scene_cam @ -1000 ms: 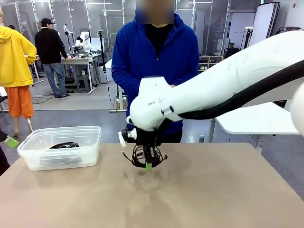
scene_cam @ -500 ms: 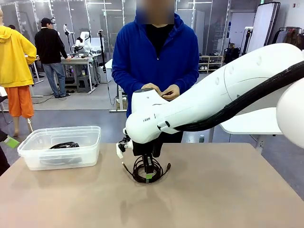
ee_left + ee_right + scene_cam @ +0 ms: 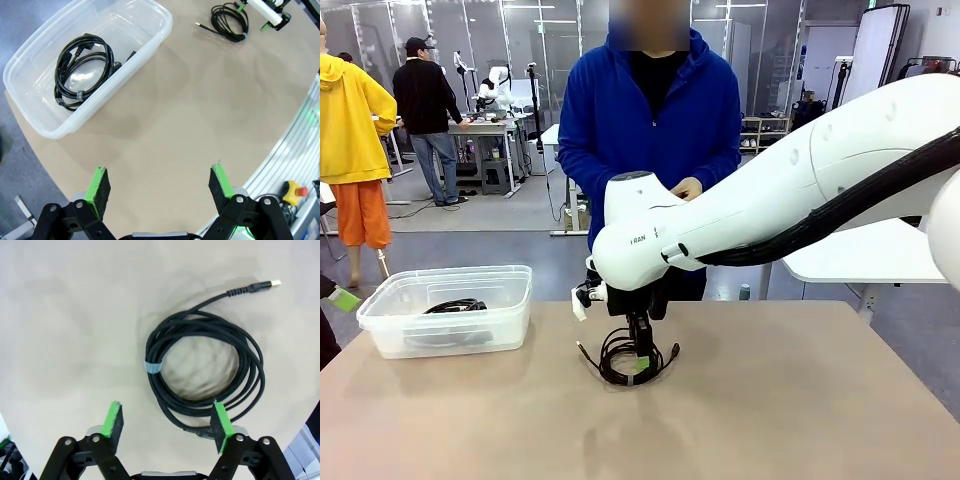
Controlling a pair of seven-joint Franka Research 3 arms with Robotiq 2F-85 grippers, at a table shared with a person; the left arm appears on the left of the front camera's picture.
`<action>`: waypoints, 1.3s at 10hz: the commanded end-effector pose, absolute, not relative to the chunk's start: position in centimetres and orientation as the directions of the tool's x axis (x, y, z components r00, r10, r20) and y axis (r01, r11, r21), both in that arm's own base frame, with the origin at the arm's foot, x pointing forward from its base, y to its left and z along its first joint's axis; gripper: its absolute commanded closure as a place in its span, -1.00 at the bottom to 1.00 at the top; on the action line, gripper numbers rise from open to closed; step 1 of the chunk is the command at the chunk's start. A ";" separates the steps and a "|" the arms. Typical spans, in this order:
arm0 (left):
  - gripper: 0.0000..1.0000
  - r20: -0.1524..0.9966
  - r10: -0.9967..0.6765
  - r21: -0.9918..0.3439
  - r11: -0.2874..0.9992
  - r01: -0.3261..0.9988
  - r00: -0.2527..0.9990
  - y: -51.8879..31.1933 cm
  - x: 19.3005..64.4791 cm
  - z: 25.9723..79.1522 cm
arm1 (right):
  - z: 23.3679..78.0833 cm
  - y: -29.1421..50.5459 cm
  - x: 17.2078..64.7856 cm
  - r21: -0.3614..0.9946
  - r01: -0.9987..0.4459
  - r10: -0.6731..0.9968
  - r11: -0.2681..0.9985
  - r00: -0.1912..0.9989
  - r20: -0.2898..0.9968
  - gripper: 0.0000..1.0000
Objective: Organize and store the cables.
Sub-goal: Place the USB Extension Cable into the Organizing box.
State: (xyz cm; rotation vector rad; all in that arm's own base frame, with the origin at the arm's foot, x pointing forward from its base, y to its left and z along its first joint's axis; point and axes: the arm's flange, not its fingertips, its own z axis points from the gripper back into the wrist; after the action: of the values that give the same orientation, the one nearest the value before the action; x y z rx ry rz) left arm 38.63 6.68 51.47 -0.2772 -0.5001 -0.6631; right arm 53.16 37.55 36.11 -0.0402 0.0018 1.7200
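Black cord wound into a loop, the loose cable [image 3: 252,365], lies flat on the tan table [image 3: 800,400] near its middle, on the side toward the person; a pale blue band binds the coil at one spot, and a free end with a metal-tipped plug [image 3: 260,286] trails out from the loop; the right gripper [image 3: 167,422] points down just above it with its jaws spread wide and gripping nothing; one green pad hangs over the coil's rim and the other over bare table, and whether that pad touches the cord I cannot tell; the left gripper [image 3: 160,182] hovers over the table's near left part, its jaws likewise wide apart and empty; a clear plastic bin [image 3: 450,335] stands at the table's left side, well apart from the loose cable, and holds more coiled cables [image 3: 82,62] on its floor; across the table a person in a blue hooded top holds both hands [image 3: 685,188] together at waist height, behind the right arm.
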 end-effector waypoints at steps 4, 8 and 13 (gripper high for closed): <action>-1.00 0.521 -0.691 0.086 0.626 0.775 0.501 3.4 36.5 53.4 | 42.2 30.0 52.5 -0.100 -0.994 0.989 -0.031 -0.045 0.139 -1.00; -1.00 0.381 -0.904 0.308 0.324 0.894 0.196 -9.3 38.2 53.6 | 48.5 13.8 45.7 -0.223 -0.920 0.912 0.321 0.237 0.336 -1.00; -1.00 0.245 -0.969 0.234 0.026 0.972 -0.033 -24.6 41.7 52.8 | 46.9 -6.4 38.5 -0.098 -0.844 0.675 0.528 0.347 0.651 -1.00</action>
State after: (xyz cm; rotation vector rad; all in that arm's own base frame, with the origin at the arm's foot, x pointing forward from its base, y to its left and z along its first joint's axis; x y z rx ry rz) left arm 39.64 -23.87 51.90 -0.0390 -0.4227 -1.5317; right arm 39.08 -4.63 47.20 0.2276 -0.6255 1.0043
